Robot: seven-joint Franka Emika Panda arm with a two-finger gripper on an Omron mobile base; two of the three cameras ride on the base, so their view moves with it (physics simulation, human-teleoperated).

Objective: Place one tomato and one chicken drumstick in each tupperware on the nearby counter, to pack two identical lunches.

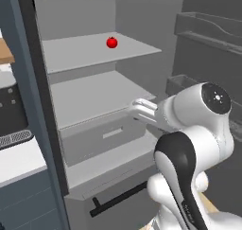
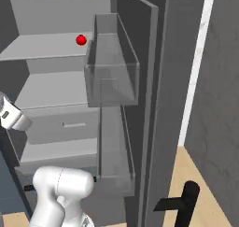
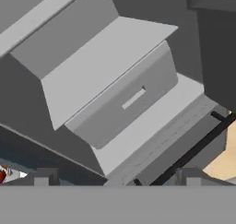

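I am looking into an open grey refrigerator cabinet [image 1: 90, 16] from the driving base. Its grey shelves [image 1: 94, 94] step down toward me, and a closed grey drawer with a small pale recessed handle [image 1: 111, 134] sits beneath the lower shelf. A black bar handle [image 1: 118, 198] runs along the dark front at the bottom of the cabinet.

To the right, the open door carries clear-walled grey bins [image 2: 112, 76], one above another; from the right base camera the upper bin stands just beside the top shelf's right end. A black bar handle [image 2: 184, 202] shows low near the wooden floor [image 2: 200, 174]. At far left a white bench [image 1: 19, 160] carries a dark appliance with a slotted grey front [image 1: 12, 115].

The small, glossy bright-red tomato with a tiny dark stem [image 1: 112, 42] sits alone on the top shelf, toward its back and right of centre, nothing around it. It is round and unmarked.

My white arm with dark joints [image 1: 189, 144] rises in the near right of the left base camera, reaching toward the drawer level, well below the tomato. The claw [image 3: 115, 179] stands wide, its dark tips far apart and holding nothing, facing the drawer and lower shelf.
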